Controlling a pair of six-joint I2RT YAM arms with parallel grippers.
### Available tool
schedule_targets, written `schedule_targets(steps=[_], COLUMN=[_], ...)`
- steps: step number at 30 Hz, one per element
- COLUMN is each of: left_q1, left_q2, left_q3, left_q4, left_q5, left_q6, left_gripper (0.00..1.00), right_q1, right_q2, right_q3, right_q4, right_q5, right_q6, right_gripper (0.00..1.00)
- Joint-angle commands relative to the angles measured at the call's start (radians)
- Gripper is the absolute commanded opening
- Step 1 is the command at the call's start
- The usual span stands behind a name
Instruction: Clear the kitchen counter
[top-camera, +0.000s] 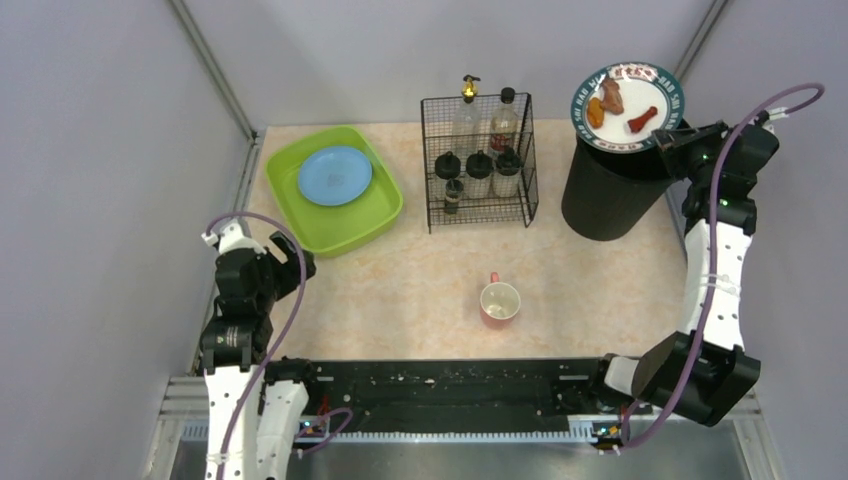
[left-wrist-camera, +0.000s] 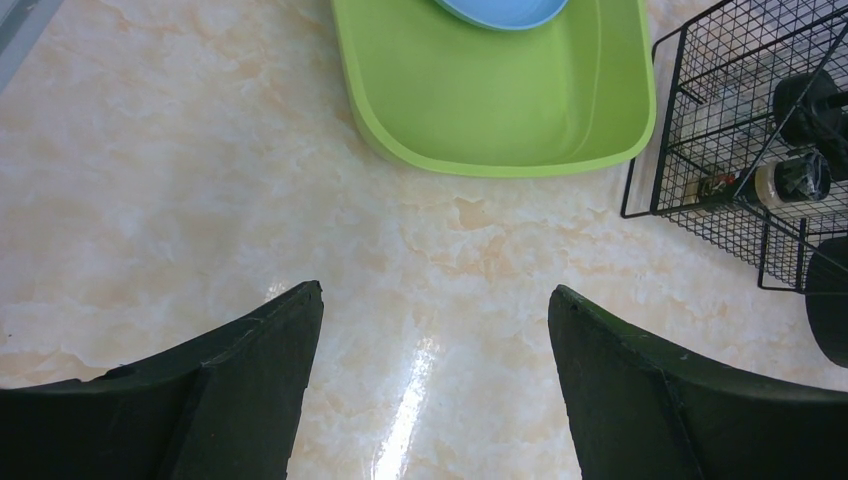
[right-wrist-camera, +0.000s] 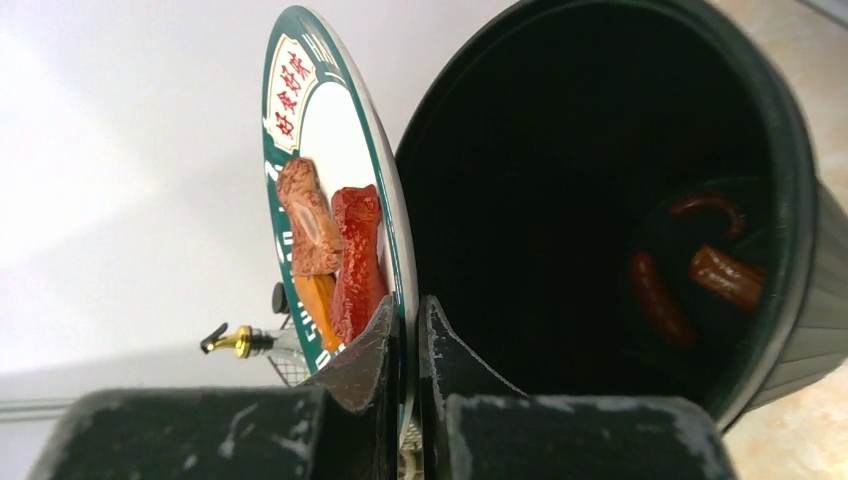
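The beige-pink, mottled stone-look kitchen counter (top-camera: 420, 300) lay flat between pale grey walls (top-camera: 100, 150), its long axis running left to right beyond the arm bases. The right arm stood extended, with the right gripper (right-wrist-camera: 408, 318) clenched on a green-rimmed round plate (right-wrist-camera: 330, 150) over a black round bin (right-wrist-camera: 800, 250). The left gripper (left-wrist-camera: 437, 292) hung spread and empty above the counter.

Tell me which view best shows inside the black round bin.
Right wrist: looks straight into the black round plastic bin, brown sausage-like pieces at its bottom. Top external: only its outer wall, the green-rimmed round plate across its mouth. Left wrist: nothing of the bin's inside.
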Motion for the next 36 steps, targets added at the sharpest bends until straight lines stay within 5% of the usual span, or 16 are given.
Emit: schedule_targets(steps=[1,24,36], left_q1=[-0.012,-0.059,-0.064], left_q2=[0.005,-0.009,-0.018], left_q3=[-0.005,-0.002,-0.004], left_q4=[0.056,0.052,0.055], left_q5=[0.010,0.005,0.000], left_q6=[0.019,0.021,0.017], left_gripper=[0.87,0.87,0.87], right_q1=[-0.019,-0.016,0.135], right_q2=[-0.066,-0.184,-0.173], right_q3=[0.099,0.005,-0.004], right_q4=[0.013,-0.045,-0.008], right_q5=[0.084,0.324,0.610], right_q6=[-0.062,-0.266,-0.540], right_gripper=[0.00,0.00,0.00])
